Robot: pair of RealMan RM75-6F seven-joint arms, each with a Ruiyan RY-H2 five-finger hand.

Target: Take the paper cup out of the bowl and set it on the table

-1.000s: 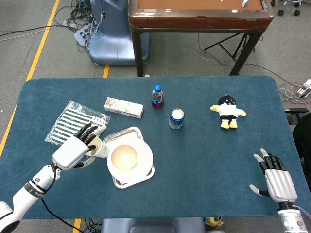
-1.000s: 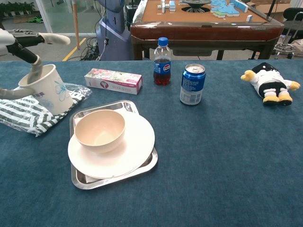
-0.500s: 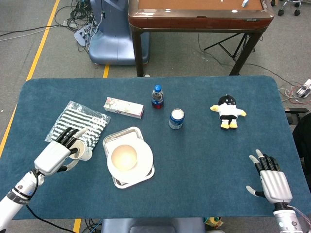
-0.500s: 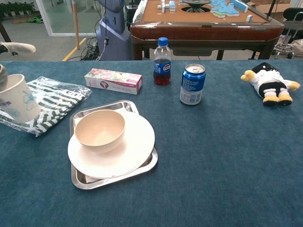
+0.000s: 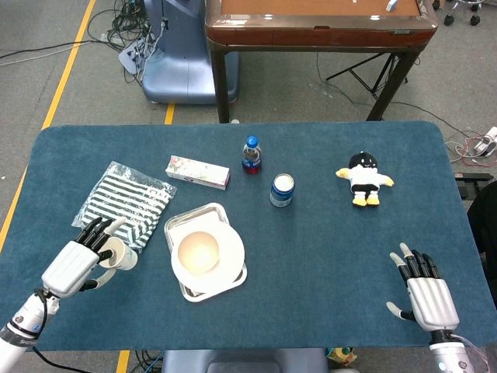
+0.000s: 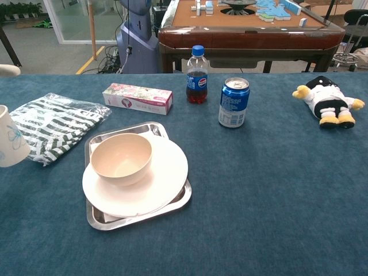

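Paper cup [image 5: 120,256] in left robot hand [image 5: 74,264]; bowl [image 5: 199,252] empty; right robot hand [image 5: 425,294] spread, empty.

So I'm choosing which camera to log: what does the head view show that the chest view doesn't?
Only the head view shows the left hand, its fingers around the paper cup, and the open right hand. Only the chest view shows the game pieces on the brown table behind. Both share the paper cup, the empty bowl on its plate, the can, the bottle and the plush toy.
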